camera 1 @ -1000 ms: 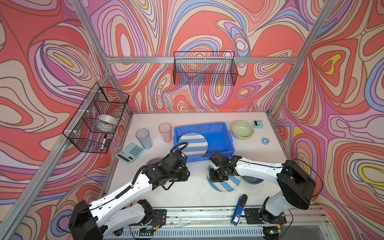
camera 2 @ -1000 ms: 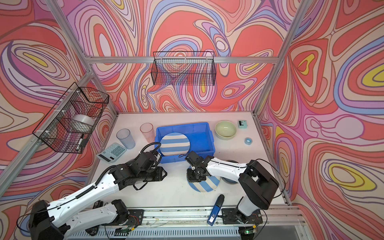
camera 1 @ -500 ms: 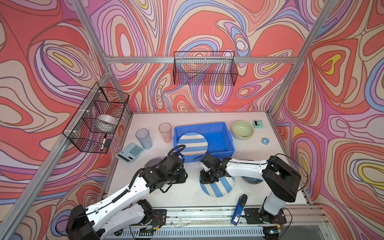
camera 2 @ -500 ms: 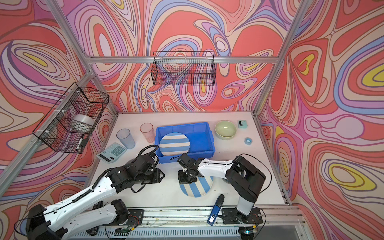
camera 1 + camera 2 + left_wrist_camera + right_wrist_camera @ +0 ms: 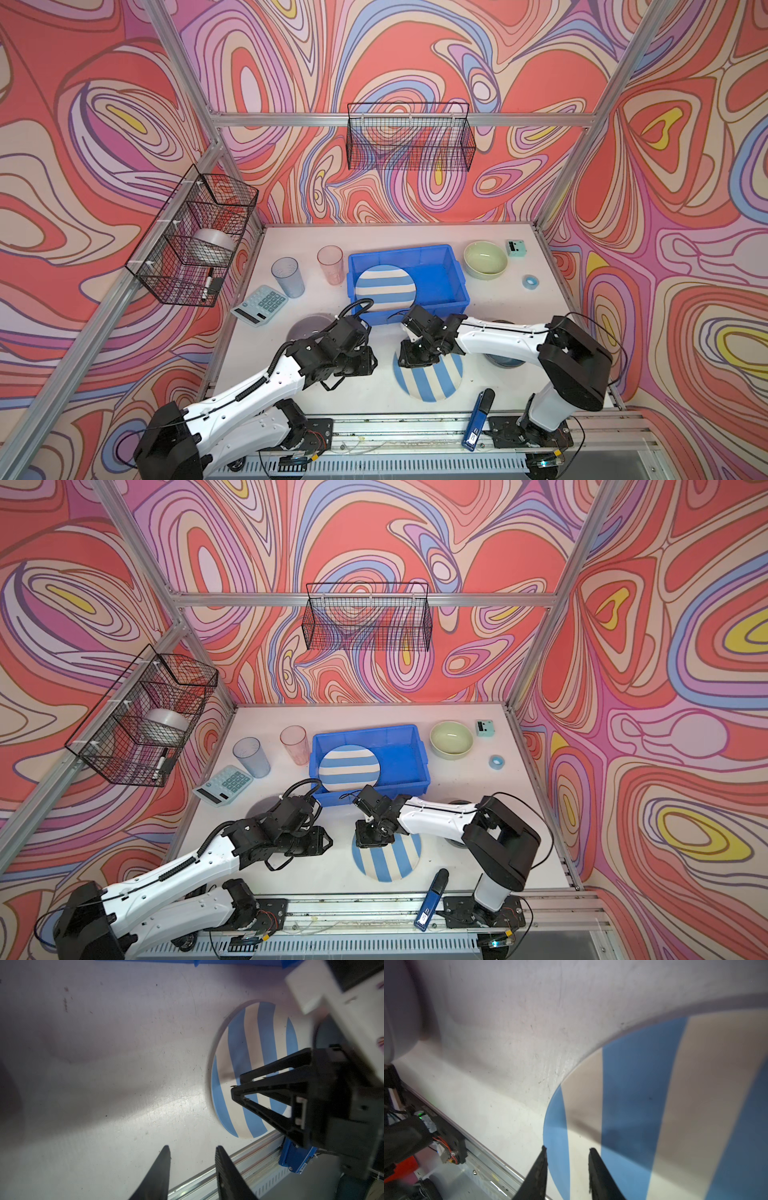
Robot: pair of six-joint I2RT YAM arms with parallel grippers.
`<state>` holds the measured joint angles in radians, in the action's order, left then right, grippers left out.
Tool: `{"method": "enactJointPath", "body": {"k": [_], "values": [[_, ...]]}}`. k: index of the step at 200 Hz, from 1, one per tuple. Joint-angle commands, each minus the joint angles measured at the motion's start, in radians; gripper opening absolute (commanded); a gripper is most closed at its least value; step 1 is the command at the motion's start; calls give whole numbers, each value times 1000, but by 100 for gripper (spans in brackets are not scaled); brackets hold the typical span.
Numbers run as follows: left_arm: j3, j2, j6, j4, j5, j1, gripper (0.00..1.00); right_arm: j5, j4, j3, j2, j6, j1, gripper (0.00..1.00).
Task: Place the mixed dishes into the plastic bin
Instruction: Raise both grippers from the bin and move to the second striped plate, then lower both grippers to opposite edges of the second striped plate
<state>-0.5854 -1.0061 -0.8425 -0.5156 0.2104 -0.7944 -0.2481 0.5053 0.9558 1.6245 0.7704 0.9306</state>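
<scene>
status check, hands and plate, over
Left hand open, empty, over bare table. Right hand open over front striped plate edge; plate flat, ungripped. Blue bin holds second striped plate.

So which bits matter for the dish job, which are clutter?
Job: blue bin; striped plate in bin; striped plate on table; green bowl; grey-blue cup; pink cup; lavender bowl; dark blue bowl.
Clutter: calculator; tape roll; teal box; wire baskets.

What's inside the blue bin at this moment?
One blue-and-white striped plate lies in the blue bin, toward its left in both top views; the floor to its right is bare. Anything beneath the plate is covered.
</scene>
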Motion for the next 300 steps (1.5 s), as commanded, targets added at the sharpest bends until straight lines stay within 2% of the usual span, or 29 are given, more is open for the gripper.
{"method": "enactJointPath", "body": {"k": [1,43,70,105,178,196,227,252,280,300], "values": [[27,-49,-1,107,62,-10,39,122,157,18,-94,0,-5,47],[16,-173,5,225,80,-32,34,187,289,-88,-246,9,-120,59],[-10,-253,6,274,62,-54,30,182,286,-185,-332,0,-210,65],[-44,-345,1,282,30,-63,23,185,256,-257,-348,8,-246,71],[-69,-449,-7,347,37,-68,16,130,114,-356,-341,30,-262,69],[-68,-461,-13,344,27,-69,12,105,89,-361,-336,20,-263,66],[-40,-459,-33,322,-7,-70,12,69,59,-357,-346,2,-263,59],[-9,-451,-44,338,-4,-70,12,56,52,-352,-358,-4,-263,58],[2,-409,-60,351,22,-71,20,58,59,-346,-345,-15,-265,57],[-12,-350,-82,270,-26,-71,25,58,59,-345,-338,-17,-265,56]]}}
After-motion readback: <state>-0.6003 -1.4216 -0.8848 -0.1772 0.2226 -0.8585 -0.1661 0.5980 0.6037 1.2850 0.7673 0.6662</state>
